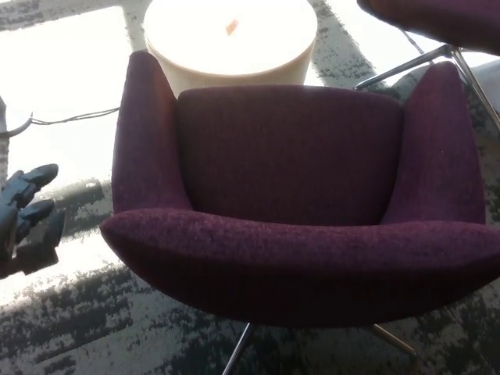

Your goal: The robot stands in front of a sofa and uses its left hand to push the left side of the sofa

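Observation:
A dark purple upholstered sofa chair fills most of the head view, its back rim nearest me and its seat facing away. Its left armrest rises at picture left. My left hand shows at the left edge, fingers spread apart and empty, hovering above the carpet. It is to the left of the chair's left side with a clear gap, not touching it. My right hand is out of the picture.
A round cream side table stands just beyond the chair. A second purple chair with metal legs sits at the top right. A thin cable runs across the bright floor at left. Patterned grey carpet lies below.

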{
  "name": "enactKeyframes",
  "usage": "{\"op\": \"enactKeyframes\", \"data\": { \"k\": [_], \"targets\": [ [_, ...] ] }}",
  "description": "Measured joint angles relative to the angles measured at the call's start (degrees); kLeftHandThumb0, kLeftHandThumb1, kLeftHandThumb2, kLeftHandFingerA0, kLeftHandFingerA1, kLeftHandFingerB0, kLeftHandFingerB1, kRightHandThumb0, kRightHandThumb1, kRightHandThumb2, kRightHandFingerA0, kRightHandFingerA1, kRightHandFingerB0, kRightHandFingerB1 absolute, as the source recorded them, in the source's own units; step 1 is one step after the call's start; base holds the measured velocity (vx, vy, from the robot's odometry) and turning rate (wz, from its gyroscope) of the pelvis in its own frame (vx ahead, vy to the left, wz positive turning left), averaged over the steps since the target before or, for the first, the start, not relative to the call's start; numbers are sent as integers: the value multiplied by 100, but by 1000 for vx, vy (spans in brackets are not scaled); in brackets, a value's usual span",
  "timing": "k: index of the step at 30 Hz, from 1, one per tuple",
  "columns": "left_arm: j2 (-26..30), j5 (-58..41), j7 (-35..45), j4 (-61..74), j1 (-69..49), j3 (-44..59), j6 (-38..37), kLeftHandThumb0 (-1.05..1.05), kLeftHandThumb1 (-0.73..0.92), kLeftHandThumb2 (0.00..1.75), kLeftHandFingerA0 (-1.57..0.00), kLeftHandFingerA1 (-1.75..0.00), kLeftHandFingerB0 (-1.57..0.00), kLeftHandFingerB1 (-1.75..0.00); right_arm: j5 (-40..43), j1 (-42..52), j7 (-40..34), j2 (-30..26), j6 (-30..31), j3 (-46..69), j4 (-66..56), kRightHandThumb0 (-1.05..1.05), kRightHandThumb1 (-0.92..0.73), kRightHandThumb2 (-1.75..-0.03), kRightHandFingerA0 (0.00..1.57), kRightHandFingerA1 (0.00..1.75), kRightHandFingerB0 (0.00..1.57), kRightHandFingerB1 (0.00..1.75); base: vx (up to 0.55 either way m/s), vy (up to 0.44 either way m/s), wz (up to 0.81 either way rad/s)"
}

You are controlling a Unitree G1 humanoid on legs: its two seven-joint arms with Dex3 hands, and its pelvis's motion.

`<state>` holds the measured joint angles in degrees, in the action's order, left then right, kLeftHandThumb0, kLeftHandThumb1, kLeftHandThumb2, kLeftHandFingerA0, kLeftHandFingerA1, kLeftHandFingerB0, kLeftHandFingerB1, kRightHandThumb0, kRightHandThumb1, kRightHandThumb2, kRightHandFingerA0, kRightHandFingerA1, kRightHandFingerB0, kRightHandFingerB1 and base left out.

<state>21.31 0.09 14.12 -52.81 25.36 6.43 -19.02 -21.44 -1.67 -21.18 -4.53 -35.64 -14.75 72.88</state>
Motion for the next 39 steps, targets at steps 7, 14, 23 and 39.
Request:
{"op": "enactKeyframes", "data": {
  "k": [7, 14, 23, 39],
  "targets": [
    [133, 176, 61, -555, 744, -371, 245, -83, 80, 115, -15, -46, 0, -37, -41, -6, -29, 1, -27, 4, 27, -62, -71, -106, 43, 56, 38, 52, 0, 0, 0],
    [96, 219, 183, -625, 974, -596, 478, -81, 81, 113, -4, -34, -13, -37, -58, -7, -40, 1, -39, 4, 36, -61, -71, -107, 43, 57, 38, 52, 0, 0, 0],
    [-186, 344, 272, -625, 1073, -885, 715, -86, 83, 116, -5, -24, -9, -29, -61, -31, -44, 3, -43, 7, 54, -61, -84, -66, 49, 40, 49, 39, 0, 0, 0],
    [-502, 661, 275, -525, 1027, -1502, 713, -91, 91, 125, -7, -18, -7, -17, -73, -17, -40, 2, -77, -19, 56, -62, -71, -108, 45, 58, 39, 54, 0, 0, 0]
  ]
}}
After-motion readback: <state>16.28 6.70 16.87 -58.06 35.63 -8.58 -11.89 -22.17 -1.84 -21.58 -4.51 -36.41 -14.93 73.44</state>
